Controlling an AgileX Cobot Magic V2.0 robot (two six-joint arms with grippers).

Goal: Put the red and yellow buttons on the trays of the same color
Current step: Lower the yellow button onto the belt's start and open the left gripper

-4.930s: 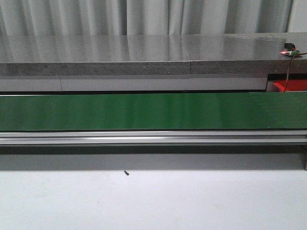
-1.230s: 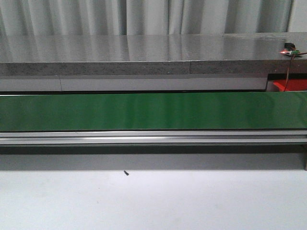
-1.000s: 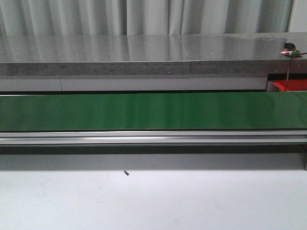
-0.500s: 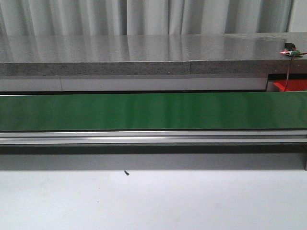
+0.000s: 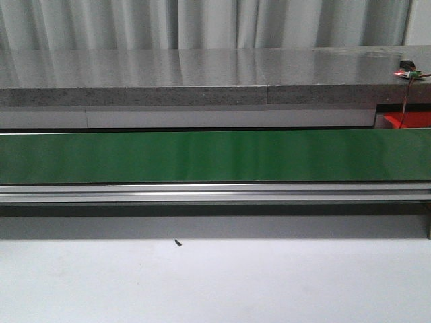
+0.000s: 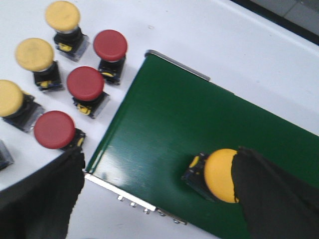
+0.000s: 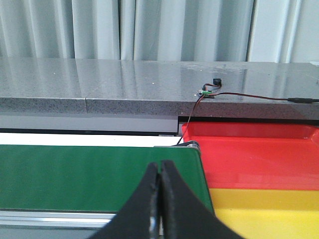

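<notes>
In the left wrist view my left gripper (image 6: 159, 158) is open wide over the near end of the green belt (image 6: 164, 119). A yellow button (image 6: 218, 174) stands upright on the belt right against one finger (image 6: 271, 194); the other finger (image 6: 42, 196) is far from it. On the white table beside the belt stand three yellow buttons (image 6: 34, 54) and three red buttons (image 6: 84, 83). In the right wrist view my right gripper (image 7: 160, 165) is shut and empty, over the belt's other end (image 7: 75, 174), beside the red tray (image 7: 249, 154) and yellow tray (image 7: 269, 211).
The front view holds the long green belt (image 5: 215, 156), its aluminium rail (image 5: 215, 194), a grey counter (image 5: 202, 74) behind and a sliver of the red tray (image 5: 407, 121) at far right. A thin wire (image 7: 199, 99) runs down from the counter near the red tray.
</notes>
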